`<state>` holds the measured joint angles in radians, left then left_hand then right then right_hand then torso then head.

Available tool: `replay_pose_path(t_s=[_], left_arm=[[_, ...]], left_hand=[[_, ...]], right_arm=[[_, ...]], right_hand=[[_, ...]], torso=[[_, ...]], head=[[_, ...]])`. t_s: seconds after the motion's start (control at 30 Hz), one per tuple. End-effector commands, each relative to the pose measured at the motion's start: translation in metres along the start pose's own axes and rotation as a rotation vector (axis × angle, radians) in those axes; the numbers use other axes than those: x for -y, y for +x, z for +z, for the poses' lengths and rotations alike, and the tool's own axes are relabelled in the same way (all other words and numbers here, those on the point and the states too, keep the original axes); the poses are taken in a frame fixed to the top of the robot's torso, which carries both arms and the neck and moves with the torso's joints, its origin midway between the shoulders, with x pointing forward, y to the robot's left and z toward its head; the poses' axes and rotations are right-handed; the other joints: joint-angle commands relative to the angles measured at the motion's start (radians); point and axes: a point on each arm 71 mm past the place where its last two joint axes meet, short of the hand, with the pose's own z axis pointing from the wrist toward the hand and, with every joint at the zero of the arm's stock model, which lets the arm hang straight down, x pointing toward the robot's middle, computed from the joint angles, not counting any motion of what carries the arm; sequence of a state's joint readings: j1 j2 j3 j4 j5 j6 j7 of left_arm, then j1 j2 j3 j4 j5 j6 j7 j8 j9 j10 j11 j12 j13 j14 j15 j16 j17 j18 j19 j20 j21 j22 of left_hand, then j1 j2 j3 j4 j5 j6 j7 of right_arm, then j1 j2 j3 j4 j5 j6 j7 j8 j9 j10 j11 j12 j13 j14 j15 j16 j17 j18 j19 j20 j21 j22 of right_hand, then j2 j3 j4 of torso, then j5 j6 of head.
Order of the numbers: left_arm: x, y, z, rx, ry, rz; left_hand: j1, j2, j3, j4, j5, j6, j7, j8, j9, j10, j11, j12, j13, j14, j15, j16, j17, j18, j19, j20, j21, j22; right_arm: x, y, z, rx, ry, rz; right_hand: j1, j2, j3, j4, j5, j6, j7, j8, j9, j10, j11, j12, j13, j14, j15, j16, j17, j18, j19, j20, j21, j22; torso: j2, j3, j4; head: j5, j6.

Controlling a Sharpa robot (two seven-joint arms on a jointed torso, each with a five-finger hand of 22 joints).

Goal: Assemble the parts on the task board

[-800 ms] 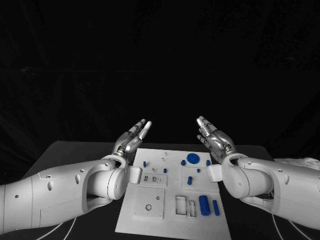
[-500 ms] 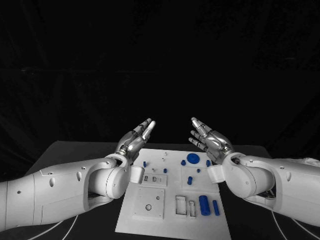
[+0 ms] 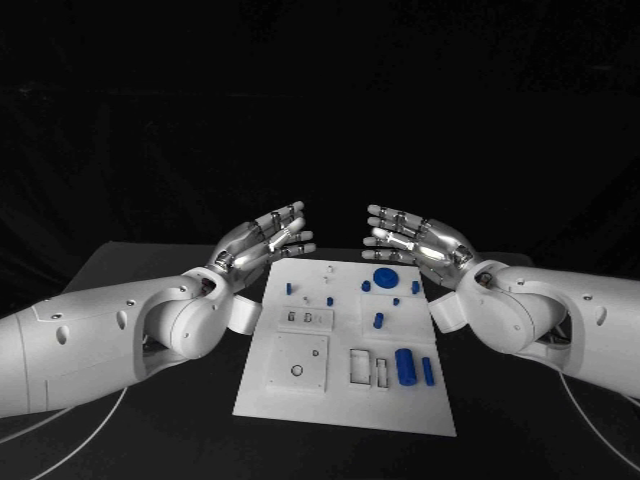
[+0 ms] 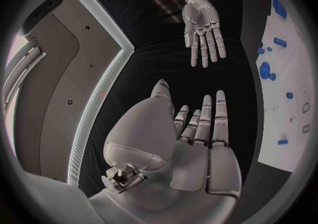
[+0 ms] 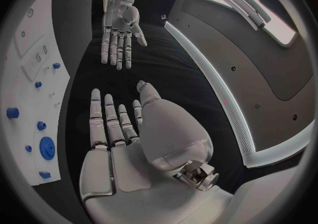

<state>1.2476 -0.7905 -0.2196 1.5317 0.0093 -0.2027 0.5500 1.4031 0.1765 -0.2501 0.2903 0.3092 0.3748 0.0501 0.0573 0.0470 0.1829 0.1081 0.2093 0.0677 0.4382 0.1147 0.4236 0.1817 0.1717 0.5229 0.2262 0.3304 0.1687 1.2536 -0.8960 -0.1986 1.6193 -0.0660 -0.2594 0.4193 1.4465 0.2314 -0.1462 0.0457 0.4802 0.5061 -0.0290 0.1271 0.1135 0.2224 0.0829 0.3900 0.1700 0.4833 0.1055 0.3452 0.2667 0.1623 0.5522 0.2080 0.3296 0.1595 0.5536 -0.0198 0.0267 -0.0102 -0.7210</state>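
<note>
Your left hand (image 3: 268, 238) is raised at the end of its white arm, fingers extended and slightly apart, holding nothing. Your right hand (image 3: 411, 238) mirrors it on the other side, also flat, fingers spread, holding nothing. The two hands' fingertips point toward each other, well apart. From the left wrist you see the left hand (image 4: 192, 144) outstretched, with the right hand (image 4: 204, 30) opposite it.

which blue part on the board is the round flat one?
The blue disc at the board's far end, nearest the right hand. It is wide and circular; the other blue parts are small pegs or long cylinders.
</note>
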Motion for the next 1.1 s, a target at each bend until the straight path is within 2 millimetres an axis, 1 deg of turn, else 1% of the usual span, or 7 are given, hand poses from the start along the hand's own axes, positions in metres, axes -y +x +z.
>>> replay_pose_path(t_s=[0.03,0.2,0.27,0.5,0.63,0.9,1.1], left_arm=[[0.013,0.003,-0.006,-0.095,0.038,0.129],[0.034,-0.007,-0.019,-0.068,0.065,0.238],[0.040,-0.008,-0.023,-0.063,0.074,0.269],[0.061,-0.008,-0.029,-0.040,0.129,0.362],[0.069,-0.005,-0.030,-0.028,0.170,0.386],[0.071,-0.004,-0.028,-0.037,0.170,0.390],[0.071,-0.005,-0.027,-0.036,0.172,0.393]], left_hand=[[0.034,-0.003,-0.011,-0.001,0.030,0.034,0.004,0.011,0.003,0.063,0.026,0.118,0.030,0.116,0.021,0.137,0.060,0.008,0.123,0.013,0.086,0.039],[0.085,-0.011,-0.022,-0.002,0.085,0.160,0.031,0.054,0.016,0.218,0.072,0.357,0.100,0.278,0.015,0.374,0.161,0.010,0.294,0.010,0.249,0.121],[0.095,-0.008,-0.024,0.000,0.098,0.183,0.033,0.068,0.016,0.232,0.070,0.429,0.122,0.298,0.003,0.452,0.195,0.007,0.341,-0.004,0.303,0.154],[0.119,-0.017,-0.031,0.000,0.160,0.310,0.057,0.138,0.026,0.345,0.034,0.641,0.195,0.421,-0.044,0.675,0.291,0.012,0.434,-0.046,0.474,0.263],[0.132,-0.019,-0.029,0.005,0.221,0.379,0.076,0.169,0.024,0.438,0.004,0.681,0.198,0.494,-0.074,0.742,0.322,0.012,0.469,-0.074,0.570,0.325],[0.138,-0.019,-0.025,0.003,0.234,0.390,0.078,0.168,0.020,0.458,0.000,0.671,0.187,0.498,-0.074,0.745,0.326,0.011,0.459,-0.077,0.596,0.346],[0.149,-0.019,-0.018,0.005,0.249,0.406,0.086,0.168,0.019,0.500,-0.007,0.662,0.174,0.554,-0.076,0.780,0.386,0.012,0.462,-0.078,0.637,0.375]], right_arm=[[-0.012,0.001,-0.001,-0.036,-0.002,-0.308],[-0.045,-0.002,0.004,-0.052,0.004,-0.639],[-0.058,-0.003,0.006,-0.053,-0.012,-0.775],[-0.102,-0.002,0.019,-0.108,-0.071,-1.383],[-0.109,0.000,0.029,-0.137,-0.041,-1.590],[-0.106,0.001,0.050,-0.155,0.011,-1.791],[-0.088,-0.006,0.061,-0.129,0.038,-1.836]], right_hand=[[0.033,-0.040,0.060,-0.039,-0.064,0.118,0.059,0.106,0.049,0.259,0.070,0.284,0.109,0.427,-0.021,0.329,0.166,0.014,0.349,-0.023,0.304,0.168],[-0.069,-0.082,0.016,0.063,-0.240,0.155,0.076,0.161,0.063,0.377,0.065,0.324,0.108,0.497,-0.031,0.387,0.183,0.020,0.395,-0.026,0.358,0.207],[-0.094,-0.094,0.003,0.088,-0.254,0.175,0.076,0.175,0.068,0.400,0.057,0.330,0.107,0.530,-0.041,0.402,0.187,0.022,0.422,-0.033,0.372,0.216],[-0.010,-0.143,0.094,0.063,-0.048,0.253,0.043,0.160,0.086,0.472,0.006,0.266,0.078,0.642,-0.095,0.479,0.231,0.021,0.504,-0.091,0.456,0.282],[-0.009,-0.184,0.181,0.075,-0.064,0.296,0.044,0.143,0.108,0.576,-0.027,0.261,0.096,0.651,-0.114,0.517,0.266,0.006,0.520,-0.108,0.550,0.401],[-0.051,-0.253,0.293,0.091,-0.123,0.330,0.053,0.110,0.145,0.615,-0.039,0.244,0.154,0.657,-0.114,0.550,0.305,-0.015,0.552,-0.108,0.674,0.583],[-0.116,-0.314,0.342,0.105,0.020,0.310,0.059,0.088,0.189,0.536,-0.029,0.199,0.197,0.692,-0.111,0.679,0.439,-0.037,0.606,-0.107,0.801,0.757]], torso=[[0.030,-0.0020,0.0099],[0.075,-0.0080,0.0158],[0.087,-0.0094,0.0188],[0.132,-0.0138,0.0320],[0.148,-0.0158,0.0399],[0.161,-0.0162,0.0497],[0.161,-0.0182,0.0538]], head=[[-0.004,-0.021],[-0.001,-0.011],[-0.003,-0.010],[-0.017,-0.009],[-0.032,-0.006],[-0.051,-0.004],[-0.060,-0.011]])
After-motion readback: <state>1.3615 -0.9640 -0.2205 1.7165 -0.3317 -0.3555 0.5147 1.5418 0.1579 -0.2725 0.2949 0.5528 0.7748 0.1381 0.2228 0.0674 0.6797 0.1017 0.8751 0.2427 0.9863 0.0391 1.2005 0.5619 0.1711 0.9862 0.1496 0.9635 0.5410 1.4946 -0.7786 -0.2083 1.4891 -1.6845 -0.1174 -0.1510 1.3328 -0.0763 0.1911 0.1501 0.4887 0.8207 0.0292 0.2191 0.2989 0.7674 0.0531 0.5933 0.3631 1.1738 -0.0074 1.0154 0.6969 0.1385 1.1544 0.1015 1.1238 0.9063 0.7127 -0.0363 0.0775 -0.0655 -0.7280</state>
